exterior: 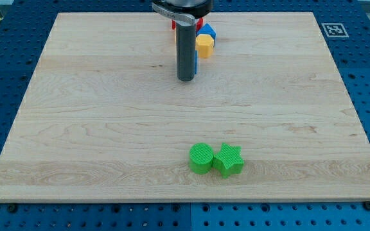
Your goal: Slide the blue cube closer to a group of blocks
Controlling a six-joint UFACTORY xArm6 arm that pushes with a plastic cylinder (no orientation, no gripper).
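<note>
My tip (185, 78) rests on the board near the view's top centre. A thin strip of a blue block (196, 65) shows just right of the rod and seems to touch it; the rod hides most of it, so its shape is unclear. A yellow block (204, 46) sits just up and right of the tip. Another blue block (208, 30) lies behind the yellow one. A red block (175, 27) peeks out left of the rod, mostly hidden. A green cylinder (201, 158) and a green star (229, 160) touch each other near the view's bottom centre.
The wooden board (76, 128) lies on a blue perforated table. A black-and-white marker tag (333, 29) sits off the board's top right corner. The arm's dark collar (182, 8) hangs over the top edge.
</note>
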